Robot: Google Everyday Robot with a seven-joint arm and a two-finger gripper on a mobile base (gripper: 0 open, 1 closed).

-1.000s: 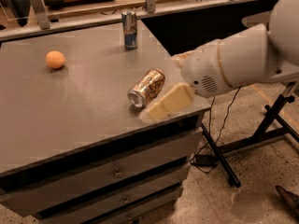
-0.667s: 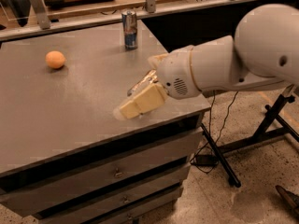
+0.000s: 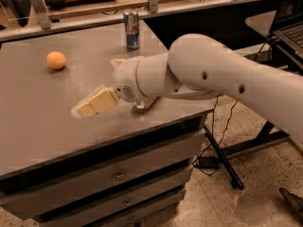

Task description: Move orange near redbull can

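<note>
Orange, small round matte fruit [image 3: 56, 60], sits on the grey desk [image 3: 38, 126], farther back than the cream pincer [image 3: 97, 103] and well apart. The slim blue-and-silver redbull can [image 3: 131, 30] stands at the back edge. Whether the pincer is apart or together, I cannot tell.

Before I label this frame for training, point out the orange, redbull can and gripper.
orange [image 3: 56, 60], camera view, fruit's centre.
redbull can [image 3: 132, 31], camera view, its side.
gripper [image 3: 88, 108], camera view, its tip over tabletop [image 3: 42, 131].
</note>
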